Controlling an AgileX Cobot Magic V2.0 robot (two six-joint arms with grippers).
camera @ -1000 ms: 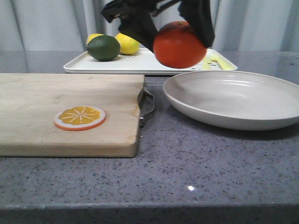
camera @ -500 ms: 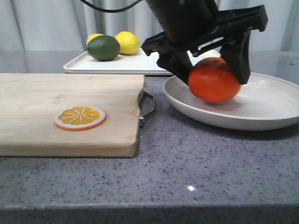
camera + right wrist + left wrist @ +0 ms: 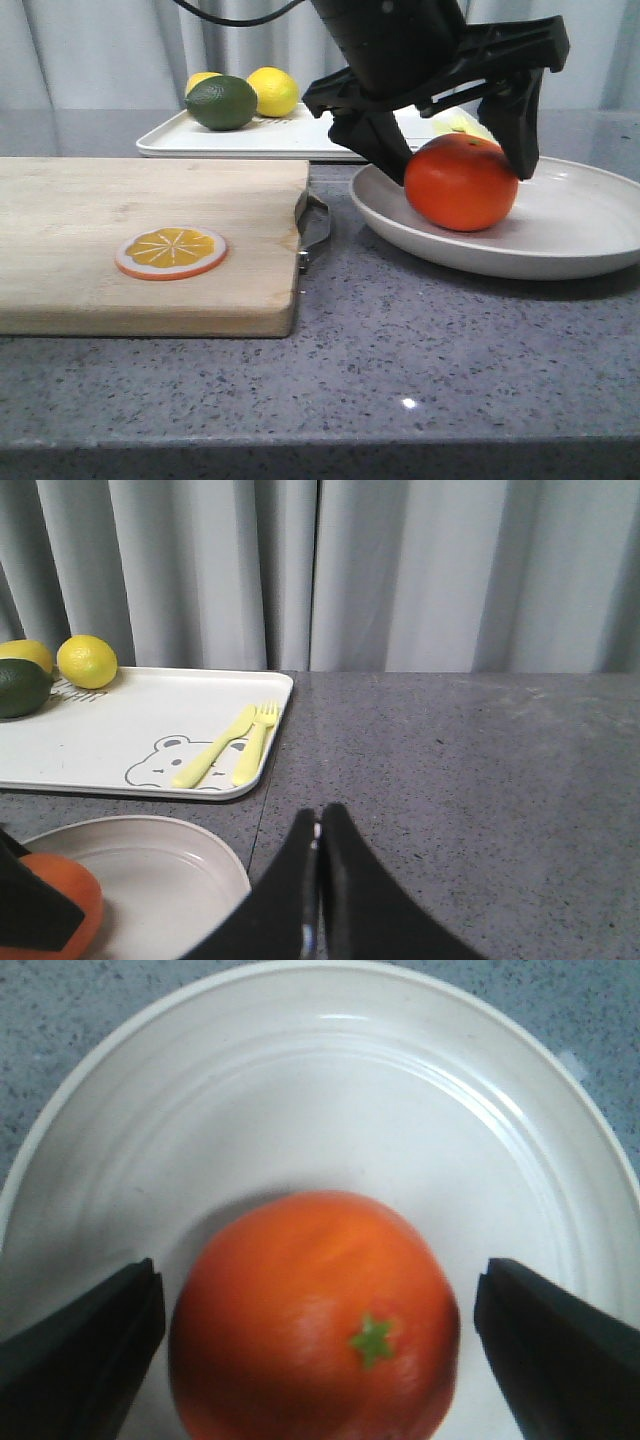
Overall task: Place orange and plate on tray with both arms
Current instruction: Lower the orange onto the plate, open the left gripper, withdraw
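Note:
The orange (image 3: 460,183) rests in the left part of the off-white plate (image 3: 590,215), stem dimple up. My left gripper (image 3: 458,168) hangs over it, open, one finger on each side with a gap to the fruit. In the left wrist view the orange (image 3: 315,1315) lies on the plate (image 3: 320,1080) between the spread fingers of that gripper (image 3: 320,1290). The white tray (image 3: 290,140) with the bear drawing lies behind the plate. My right gripper (image 3: 318,825) is shut and empty over bare counter beside the plate (image 3: 170,880), near the tray (image 3: 130,730).
A wooden cutting board (image 3: 140,240) with a metal handle and an orange slice disc (image 3: 171,251) lies on the left. On the tray sit a green lime (image 3: 221,102), two lemons (image 3: 273,90), and a yellow fork and knife (image 3: 230,745). Grey curtains hang behind.
My left gripper carried the orange down from over the tray's front edge into the plate. Its jaws have opened and the orange now rests on the plate.

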